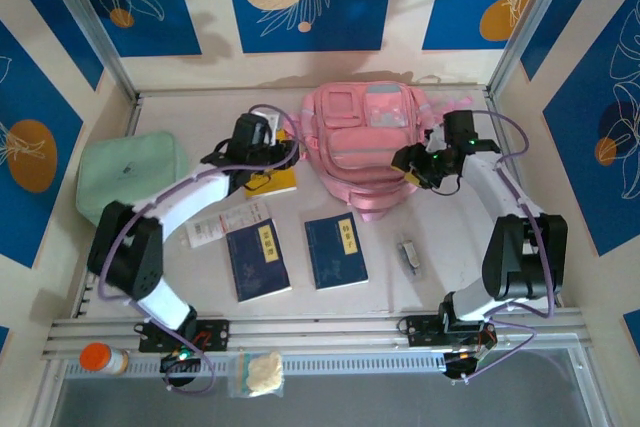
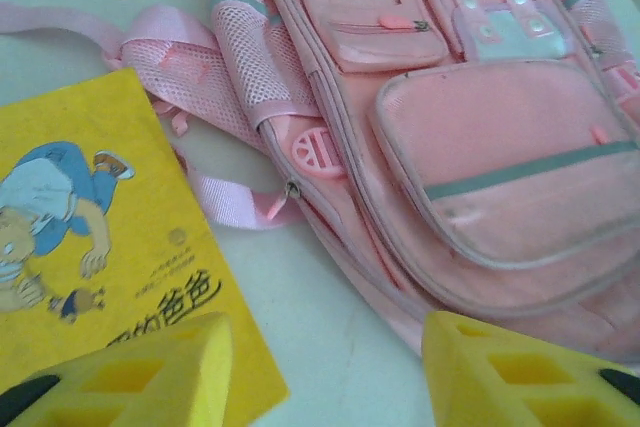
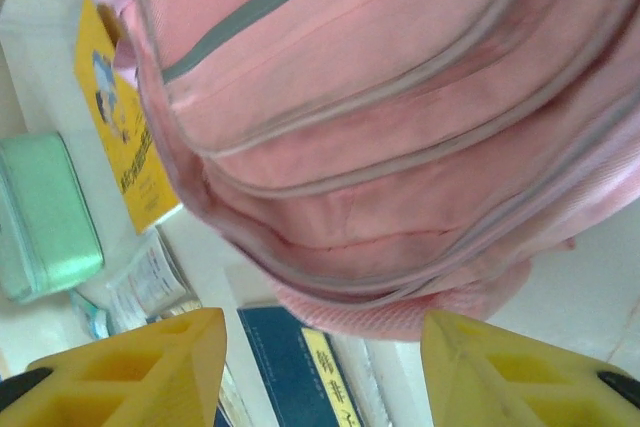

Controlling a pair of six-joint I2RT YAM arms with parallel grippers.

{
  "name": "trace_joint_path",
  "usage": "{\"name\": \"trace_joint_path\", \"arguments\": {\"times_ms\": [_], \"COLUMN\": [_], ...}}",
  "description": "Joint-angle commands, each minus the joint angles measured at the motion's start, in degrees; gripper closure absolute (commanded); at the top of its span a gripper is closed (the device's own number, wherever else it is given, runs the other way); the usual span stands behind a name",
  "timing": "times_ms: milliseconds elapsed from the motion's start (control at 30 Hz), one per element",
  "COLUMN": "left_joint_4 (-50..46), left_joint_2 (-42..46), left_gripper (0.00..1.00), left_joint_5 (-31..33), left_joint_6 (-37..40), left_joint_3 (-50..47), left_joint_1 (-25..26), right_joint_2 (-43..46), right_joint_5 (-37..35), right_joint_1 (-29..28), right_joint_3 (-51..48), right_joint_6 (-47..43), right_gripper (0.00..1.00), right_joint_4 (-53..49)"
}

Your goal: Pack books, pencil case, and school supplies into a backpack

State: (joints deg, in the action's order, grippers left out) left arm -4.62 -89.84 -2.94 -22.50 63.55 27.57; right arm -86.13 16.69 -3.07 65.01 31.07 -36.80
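The soft pink child's backpack (image 1: 365, 137) lies flat at the far middle of the pale worktop (image 1: 440, 282), front pockets up; the left tool (image 2: 325, 362) hovers at its left side, yellow fingers (image 2: 150, 377) apart with nothing between them, over the near corner of the yellow cartoon-cover paperback (image 2: 90, 237), which lies just beside the backpack's mesh strap; the right tool (image 3: 325, 362) hangs at the backpack's lower right edge, its fingers likewise spread and empty; a dark navy paperback (image 1: 258, 259) and a second navy paperback (image 1: 335, 250) lie side by side nearer the arms, apart from the backpack; the flat translucent pale-teal pouch (image 1: 215, 227) lies at the first one's far left corner; the small grey-white oblong item (image 1: 408, 252) lies right of the second; a padded mint-green zip case (image 1: 128, 177) sits at the far left.
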Motion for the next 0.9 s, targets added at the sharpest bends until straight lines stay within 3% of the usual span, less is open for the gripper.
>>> {"name": "trace_joint_path", "arguments": {"times_ms": [0,133,233,333,633,867], "left_joint_4": [-4.9,-5.8,-4.5,-3.7,-5.1,-0.2], "left_joint_2": [4.7,10.4,14.1,16.0,15.4,7.2], "left_gripper": [0.44,0.39,0.26,0.21,0.13,0.18], "left_joint_5": [-1.5,-1.2,-1.0,-2.3,-3.5,-6.6], "left_joint_6": [-3.0,-4.7,-8.8,-11.4,-13.4,-14.5], "left_joint_3": [-4.4,-9.9,-15.0,-18.5,-20.4,-18.1], "left_joint_1": [-1.5,-2.2,-4.0,-6.3,-11.7,-14.9], "right_joint_2": [0.2,-3.5,-8.0,-13.7,-28.6,-37.0], "right_joint_5": [-2.6,-6.3,-7.5,-9.5,-8.2,-10.4], "right_joint_1": [-7.7,-17.3,-24.0,-28.4,-32.6,-33.6], "right_joint_3": [2.2,4.7,7.3,11.5,23.8,32.4], "right_joint_6": [0.8,3.2,4.3,3.4,5.2,6.8], "right_gripper": [0.46,0.46,0.46,0.45,0.49,0.55], "right_joint_4": [-1.7,0.9,5.4,7.4,9.8,8.7]}}
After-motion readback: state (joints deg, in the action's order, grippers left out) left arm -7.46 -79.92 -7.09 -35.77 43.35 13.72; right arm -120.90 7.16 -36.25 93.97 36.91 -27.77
